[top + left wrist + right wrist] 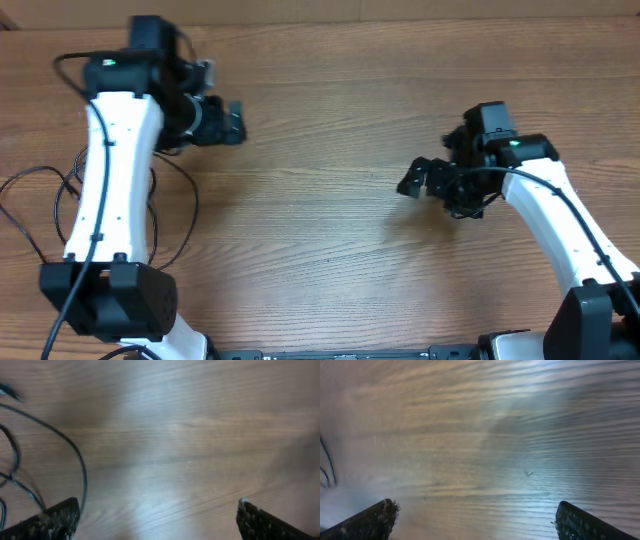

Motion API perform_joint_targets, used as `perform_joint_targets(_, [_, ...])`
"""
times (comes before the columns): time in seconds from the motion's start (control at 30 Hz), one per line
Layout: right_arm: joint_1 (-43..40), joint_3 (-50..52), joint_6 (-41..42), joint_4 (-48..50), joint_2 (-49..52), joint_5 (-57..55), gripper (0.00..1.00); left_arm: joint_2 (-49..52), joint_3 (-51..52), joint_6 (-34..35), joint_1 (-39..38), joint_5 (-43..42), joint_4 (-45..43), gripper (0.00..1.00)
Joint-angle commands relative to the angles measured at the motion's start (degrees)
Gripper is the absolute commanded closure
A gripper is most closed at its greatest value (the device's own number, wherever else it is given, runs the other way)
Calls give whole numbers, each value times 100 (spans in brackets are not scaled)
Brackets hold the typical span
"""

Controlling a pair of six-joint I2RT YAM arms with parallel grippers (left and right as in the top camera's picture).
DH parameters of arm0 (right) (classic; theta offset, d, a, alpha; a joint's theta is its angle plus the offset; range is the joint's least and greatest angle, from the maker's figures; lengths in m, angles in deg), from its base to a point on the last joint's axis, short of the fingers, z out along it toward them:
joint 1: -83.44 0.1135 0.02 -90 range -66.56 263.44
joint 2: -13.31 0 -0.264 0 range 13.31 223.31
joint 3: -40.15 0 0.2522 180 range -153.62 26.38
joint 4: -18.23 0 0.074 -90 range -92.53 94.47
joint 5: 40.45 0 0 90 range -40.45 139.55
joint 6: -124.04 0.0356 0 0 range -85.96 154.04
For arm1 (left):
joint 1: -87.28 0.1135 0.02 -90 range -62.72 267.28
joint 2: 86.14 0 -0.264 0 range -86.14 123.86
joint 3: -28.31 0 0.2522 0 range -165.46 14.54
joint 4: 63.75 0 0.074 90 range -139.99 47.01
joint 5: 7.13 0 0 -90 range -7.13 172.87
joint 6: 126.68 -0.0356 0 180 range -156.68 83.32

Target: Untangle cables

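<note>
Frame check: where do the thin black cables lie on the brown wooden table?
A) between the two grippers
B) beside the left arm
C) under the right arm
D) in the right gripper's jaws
B: the thin black cables loop on the brown wooden table beside the left arm, while the left gripper and right gripper are both open over bare wood.

Nothing readable in any of the three views: no text, labels, brand marks or numbers that I can make out.
</note>
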Motion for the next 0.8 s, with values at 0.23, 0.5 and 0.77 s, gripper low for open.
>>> perform_joint_targets(0.23, [-7, -1886, -575, -1600, -17, -999, 0, -44, 61, 501, -525, 496, 1394, 0])
perform_joint_targets(0.5, [-7, -1952, -437, -1991, -658, -1327, 0, -354, 625, 411, -527, 457, 1554, 1])
perform_joint_targets(0.77, [-7, -1473, -382, -1757, -2129, -1775, 0, -2050, 2350, 369, -527, 496, 210, 0])
